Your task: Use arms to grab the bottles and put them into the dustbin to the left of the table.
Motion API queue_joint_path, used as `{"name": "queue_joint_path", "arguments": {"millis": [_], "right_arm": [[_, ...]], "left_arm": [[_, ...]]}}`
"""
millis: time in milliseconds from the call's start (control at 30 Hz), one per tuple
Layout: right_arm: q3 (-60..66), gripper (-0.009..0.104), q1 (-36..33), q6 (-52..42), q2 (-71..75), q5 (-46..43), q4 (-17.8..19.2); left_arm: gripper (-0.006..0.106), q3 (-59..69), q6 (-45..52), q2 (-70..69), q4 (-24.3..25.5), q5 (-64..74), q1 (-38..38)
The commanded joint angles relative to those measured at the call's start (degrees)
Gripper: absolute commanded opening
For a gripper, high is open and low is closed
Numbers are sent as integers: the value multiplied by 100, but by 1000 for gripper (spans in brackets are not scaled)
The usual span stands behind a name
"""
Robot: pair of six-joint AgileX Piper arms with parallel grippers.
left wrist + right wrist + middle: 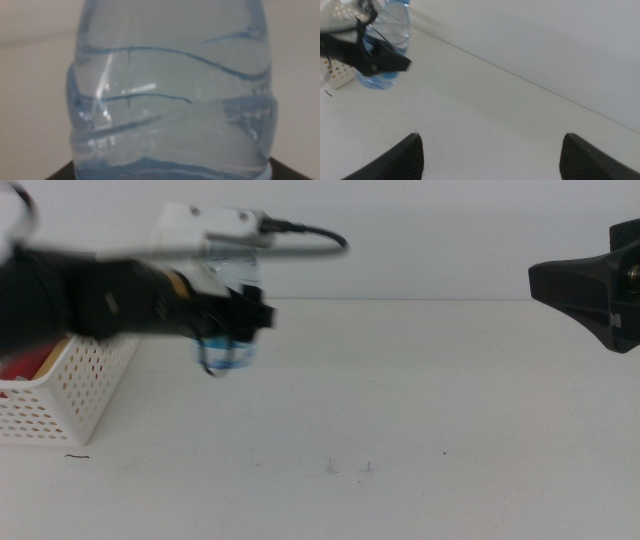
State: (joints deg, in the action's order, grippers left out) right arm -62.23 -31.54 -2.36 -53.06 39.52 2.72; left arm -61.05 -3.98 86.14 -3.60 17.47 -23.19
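Observation:
My left gripper (243, 318) reaches in from the left and is shut on a small clear water bottle (227, 345), holding it just right of the dustbin (62, 398). The bottle (170, 95) fills the left wrist view, with only the dark jaw bases at the lower corners. In the right wrist view the bottle (390, 37) and the left gripper (372, 57) sit far off, beside a corner of the dustbin (340, 75). My right gripper (495, 155) hangs open and empty over the table (420, 400); its arm (598, 285) shows at the right edge.
Something red (30, 366) lies inside the white perforated dustbin. A few small dark marks (345, 468) dot the white tabletop near the front. A pale wall rises behind the table's far edge.

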Motion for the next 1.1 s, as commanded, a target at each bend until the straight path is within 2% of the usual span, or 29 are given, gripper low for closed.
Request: {"name": "queue_joint_path", "arguments": {"millis": [0,133,300,400,567,767,900,967,1067], "right_arm": [[-12,88,31,0,21,-35,11],[-12,88,31,0,21,-35,11],[-12,88,31,0,21,-35,11],[-12,88,31,0,21,-35,11],[-12,88,31,0,21,-35,11],[-12,88,31,0,21,-35,11],[-12,88,31,0,21,-35,11],[-12,88,31,0,21,-35,11],[-12,88,31,0,21,-35,11]], "left_arm": [[-2,-698,359,-113,8,1285,348],[-2,-1881,1177,82,-53,3184,1208],[-2,-3003,1939,603,-30,4270,2558],[-2,-3295,2277,986,-156,4280,3213],[-2,-3412,2858,1731,-1103,3713,3778],[1,-3412,3067,2366,-1193,3348,3913],[15,-3412,3067,2635,-1148,3183,3913],[28,-3412,3067,2739,-1138,3143,3913],[58,-3400,3067,2830,-1100,3143,3913]]}}
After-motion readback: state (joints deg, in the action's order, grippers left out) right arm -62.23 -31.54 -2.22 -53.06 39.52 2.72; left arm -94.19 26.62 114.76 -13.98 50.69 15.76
